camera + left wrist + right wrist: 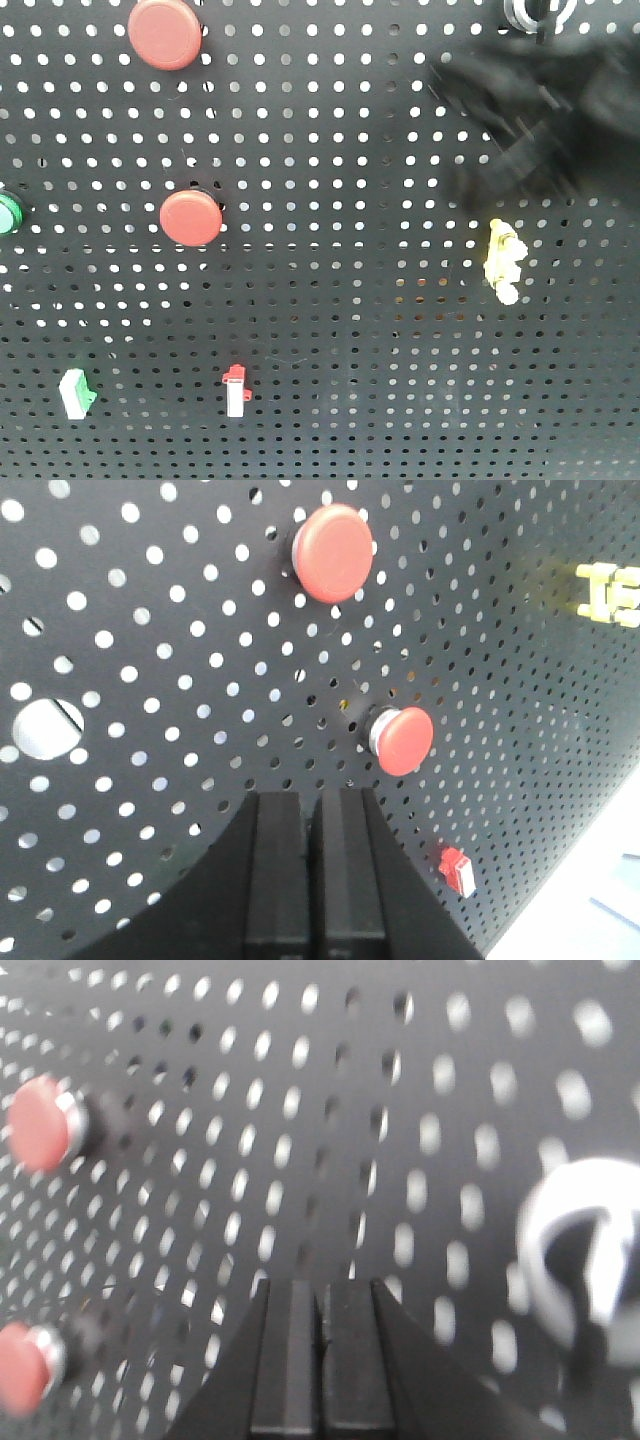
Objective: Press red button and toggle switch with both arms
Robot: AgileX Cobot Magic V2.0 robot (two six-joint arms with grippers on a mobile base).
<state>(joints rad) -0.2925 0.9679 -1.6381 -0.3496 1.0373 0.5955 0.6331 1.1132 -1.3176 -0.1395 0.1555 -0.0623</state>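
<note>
Two red buttons are on the black pegboard [350, 300]: a larger one [165, 32] at the top left and a smaller one [190, 217] below it. The left wrist view shows both, the larger [332, 552] and the smaller [403, 740]. My left gripper [312, 800] is shut and empty, close to the board, below and left of the smaller button. The toggle switch [535, 12] with its silver ring is cut off at the top right. It is blurred in the right wrist view [580, 1250]. My right gripper [322, 1285] is shut and empty, left of the switch. The right arm [540, 110] is a dark blur just below the switch.
A yellow clip-like piece [503, 255] sits below the right arm. A green button [8, 213] is at the left edge. A white rocker with a green tab [75, 392] and one with a red tab [236, 390] are low on the board. A larger hole [45, 727] shows left of my left gripper.
</note>
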